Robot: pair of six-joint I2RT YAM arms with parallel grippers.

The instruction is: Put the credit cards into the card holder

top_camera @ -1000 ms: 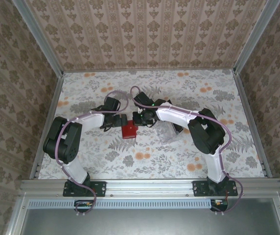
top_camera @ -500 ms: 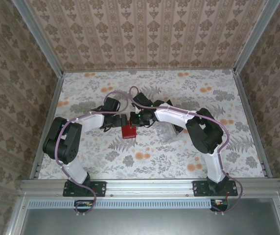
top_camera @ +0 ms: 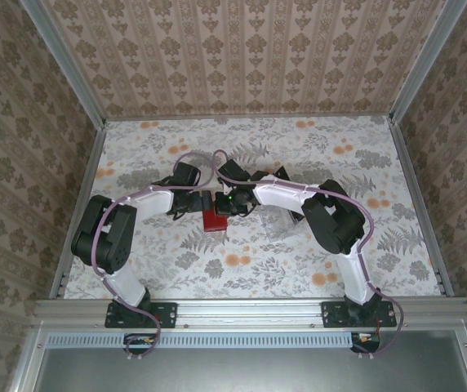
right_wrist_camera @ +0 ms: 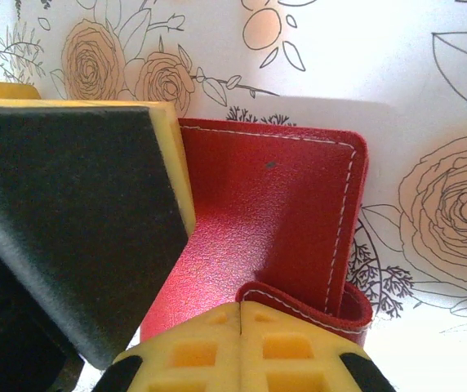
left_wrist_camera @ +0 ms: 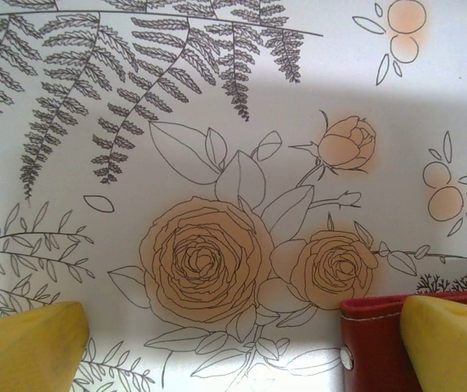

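The card holder (top_camera: 215,220) is a red wallet lying mid-table between my two grippers. In the right wrist view the card holder (right_wrist_camera: 274,204) lies flat with one stitched flap curling up at its near edge. My right gripper (right_wrist_camera: 241,314) is shut, its yellow tips pinching that curled flap between them. My left gripper (left_wrist_camera: 242,331) stands wide open over the flowered table. One of its fingers (left_wrist_camera: 450,339) rests over the card holder's (left_wrist_camera: 376,347) corner beside the pale clasp. I cannot make out the credit cards.
A clear plastic tray (top_camera: 278,222) lies right of the wallet, partly under the right arm. The left gripper's black-padded finger (right_wrist_camera: 70,220) covers the wallet's left side. Patterned walls close in the table (top_camera: 242,269) on three sides.
The right arm has swung left, with the wallet's flap pinched in its shut gripper. The left arm and the wallet have stayed put.
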